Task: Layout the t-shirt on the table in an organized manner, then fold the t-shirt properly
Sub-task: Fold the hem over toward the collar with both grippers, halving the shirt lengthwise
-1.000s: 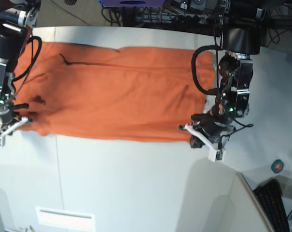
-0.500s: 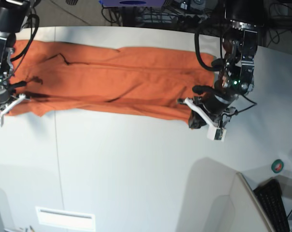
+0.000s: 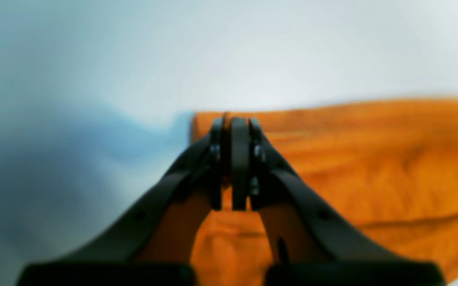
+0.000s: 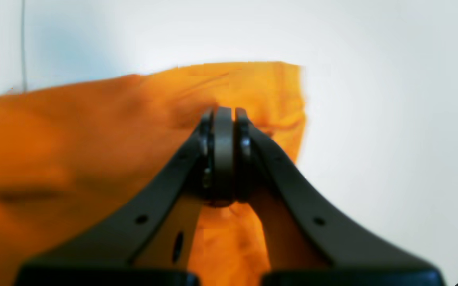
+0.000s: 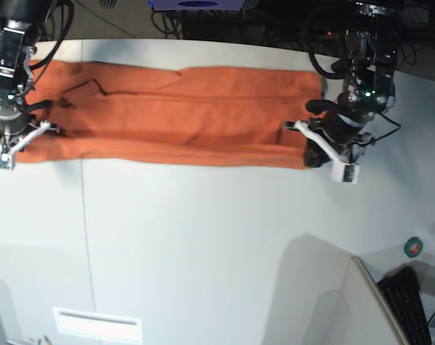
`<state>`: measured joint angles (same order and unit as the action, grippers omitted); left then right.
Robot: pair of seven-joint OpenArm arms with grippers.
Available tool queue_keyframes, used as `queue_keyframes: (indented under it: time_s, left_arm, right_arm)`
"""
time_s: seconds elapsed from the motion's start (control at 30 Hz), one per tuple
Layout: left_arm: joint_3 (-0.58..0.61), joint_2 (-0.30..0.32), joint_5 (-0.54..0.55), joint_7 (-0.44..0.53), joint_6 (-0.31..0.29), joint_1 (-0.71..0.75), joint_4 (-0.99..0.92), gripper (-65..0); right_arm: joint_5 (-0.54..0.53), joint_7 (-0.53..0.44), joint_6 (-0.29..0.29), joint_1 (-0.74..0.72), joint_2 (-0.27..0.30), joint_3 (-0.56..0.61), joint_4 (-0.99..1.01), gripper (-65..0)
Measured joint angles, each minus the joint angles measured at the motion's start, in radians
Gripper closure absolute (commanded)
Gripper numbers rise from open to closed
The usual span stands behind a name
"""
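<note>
The t-shirt [image 5: 174, 115] is laid as a long orange band along the far edge of the table [image 5: 203, 244], folded lengthwise, with creases seen near its far left end. In the base view the left gripper [image 5: 319, 152] is seen at the band's right end and the right gripper [image 5: 16, 136] at its left end, both low at the near edge of the cloth. Finger state is not readable there. From the left wrist view, the left gripper [image 3: 233, 159] is shown with fingers pressed together on an orange cloth corner [image 3: 332, 159], white table beyond. From the right wrist view, the right gripper [image 4: 223, 155] is likewise clamped on cloth [image 4: 74, 139]; a thin table seam [image 4: 23, 43] is seen at upper left. Both wrist views are blurred.
</note>
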<state>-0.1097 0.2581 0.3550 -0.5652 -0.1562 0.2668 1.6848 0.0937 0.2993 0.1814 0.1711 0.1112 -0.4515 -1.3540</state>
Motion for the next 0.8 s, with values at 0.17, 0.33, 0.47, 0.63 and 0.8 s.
queue_keyframes:
  time_s: [0.17,0.33,0.47,0.63,0.8]
  left_arm:
    - [0.0,-0.002,-0.007,0.0,-0.002,0.009,0.005,0.0]
    - [-0.001,-0.001,-0.001,0.0,0.0,0.042,0.006,0.0]
    - [-0.001,-0.001,-0.006,0.0,-0.001,0.066,0.011,0.0]
    - [-0.001,-0.001,-0.008,-0.001,-0.001,0.08,0.01,0.0]
    - [-0.001,-0.001,-0.007,0.0,-0.001,0.089,0.011,0.0]
  right_arm:
    - [-0.003,0.001,0.002,0.006,-0.002,0.0,0.0,0.0]
    - [-0.003,0.058,0.001,0.025,-0.004,0.0,-0.032,0.0]
    - [-0.003,0.068,0.001,0.057,-0.004,0.0,-0.106,0.0]
    - [-0.003,0.11,0.001,0.064,-0.024,0.0,-0.126,0.0]
    - [0.002,0.121,-0.002,0.122,-0.045,0.0,-0.168,0.0]
